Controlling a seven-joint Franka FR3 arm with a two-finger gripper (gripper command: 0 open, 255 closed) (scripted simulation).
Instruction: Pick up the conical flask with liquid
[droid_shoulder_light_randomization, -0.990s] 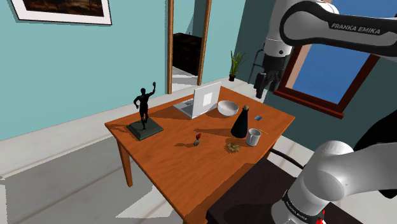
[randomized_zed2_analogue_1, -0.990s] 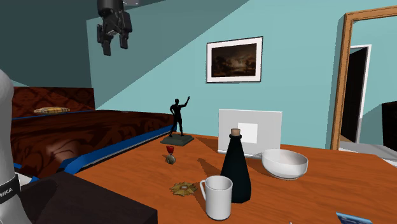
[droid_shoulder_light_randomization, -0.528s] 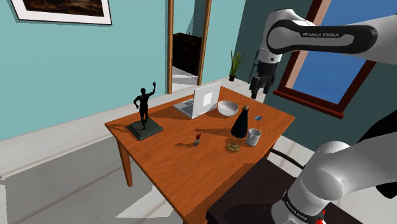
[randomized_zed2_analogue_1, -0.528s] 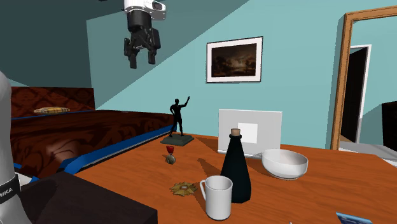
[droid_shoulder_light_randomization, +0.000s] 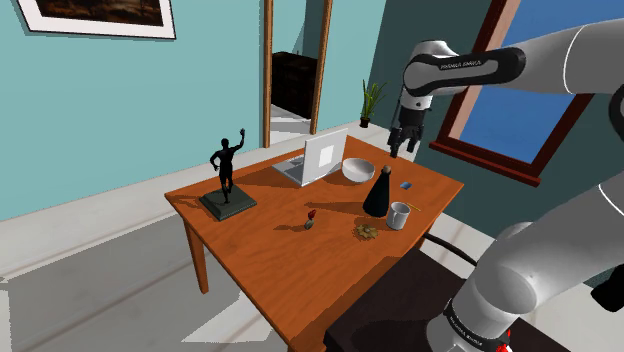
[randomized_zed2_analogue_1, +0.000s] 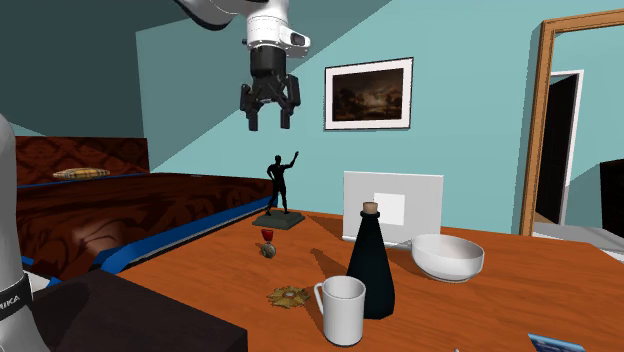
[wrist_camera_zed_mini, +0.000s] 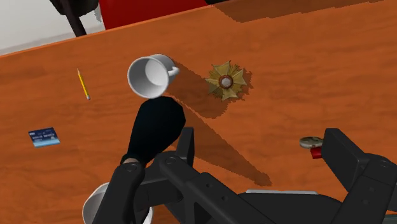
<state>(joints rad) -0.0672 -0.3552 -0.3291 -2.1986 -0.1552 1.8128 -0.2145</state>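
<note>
The claw (randomized_zed2_analogue_1: 268, 118) has swung rightward and lower in the second exterior view, nearer the black flask (randomized_zed2_analogue_1: 370, 268).

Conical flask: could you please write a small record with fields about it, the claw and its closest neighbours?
conical flask: black, stoppered, standing upright on the table
claw: open, holding nothing, high above the table, apart from the conical flask
nearest neighbour: white mug, close beside the conical flask
also near: white bowl
task state: conical flask not yet grasped
</note>
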